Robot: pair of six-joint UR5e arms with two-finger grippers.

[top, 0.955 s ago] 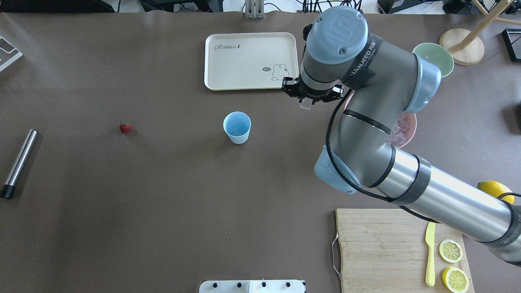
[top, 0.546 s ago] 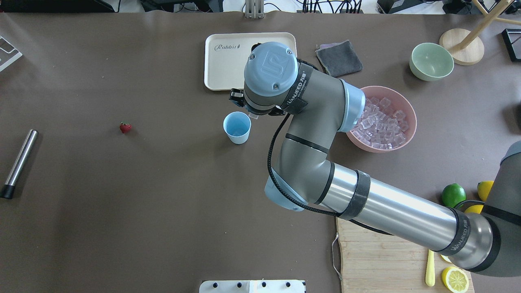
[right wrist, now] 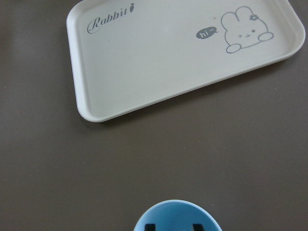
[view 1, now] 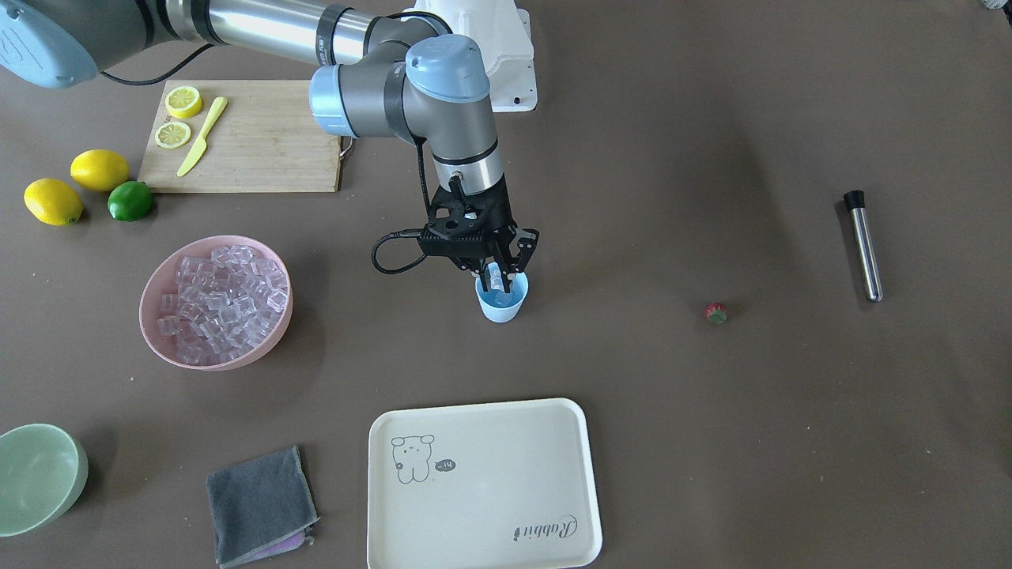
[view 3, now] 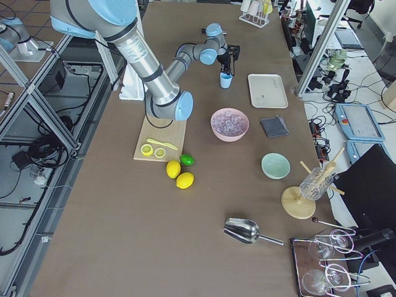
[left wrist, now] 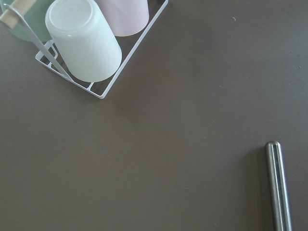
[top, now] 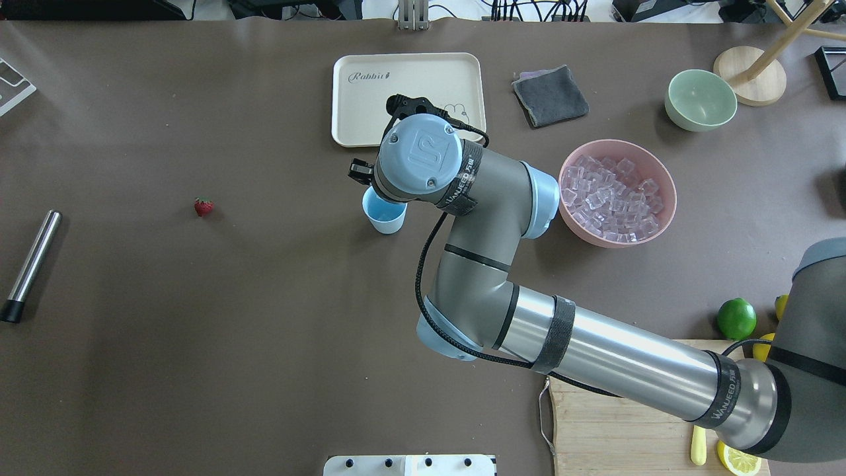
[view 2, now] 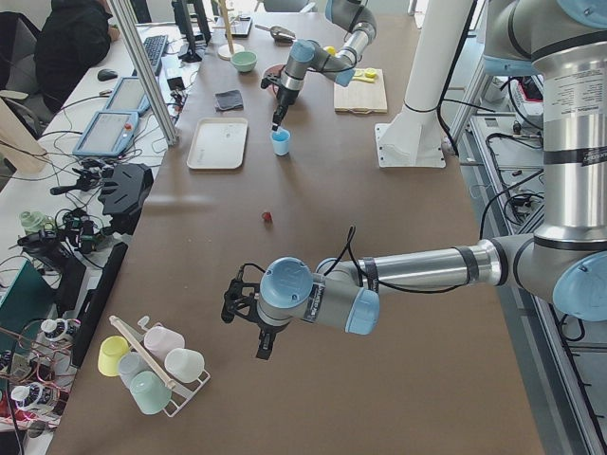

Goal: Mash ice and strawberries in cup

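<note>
The right gripper point(view 1: 496, 283) pinches an ice cube point(view 1: 496, 275) just over the mouth of the cup point(view 1: 501, 308), mid-surface. The strawberry point(view 1: 716, 313) lies well apart. The left gripper point(view 2: 237, 301) is spread wide

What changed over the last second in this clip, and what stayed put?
The right gripper, carrying a small clear ice cube, travelled leftward in the overhead view from near the pink bowl to the mouth of the light-blue plastic cup, still pinching the cube. The cup, the tiny red strawberry and the steel rod stayed put.
</note>
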